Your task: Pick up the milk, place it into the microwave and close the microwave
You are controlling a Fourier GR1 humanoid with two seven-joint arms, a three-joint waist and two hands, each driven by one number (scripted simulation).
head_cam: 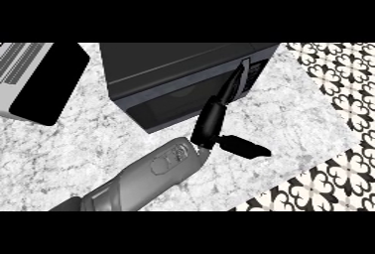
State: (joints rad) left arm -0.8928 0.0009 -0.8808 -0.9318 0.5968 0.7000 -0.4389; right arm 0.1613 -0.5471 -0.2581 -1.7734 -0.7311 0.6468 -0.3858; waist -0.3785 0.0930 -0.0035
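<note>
Against the microwave (157, 79) front, one hand (219, 124) reaches with straight fingers (233, 87) pressed together, thumb apart. Which hand, I cannot tell. Milk is hidden. Marble surface (88, 144) below.

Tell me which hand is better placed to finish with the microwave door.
Probably the only hand in view: its straight fingers already reach the black microwave's door. Which side it belongs to is unclear.

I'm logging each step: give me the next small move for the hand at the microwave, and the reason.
Probably draw the hand back from the microwave. Its straight fingers lie against the door's right edge beside the handle, and the door looks flush with the body, so the closing push seems finished. The milk is not visible.
</note>
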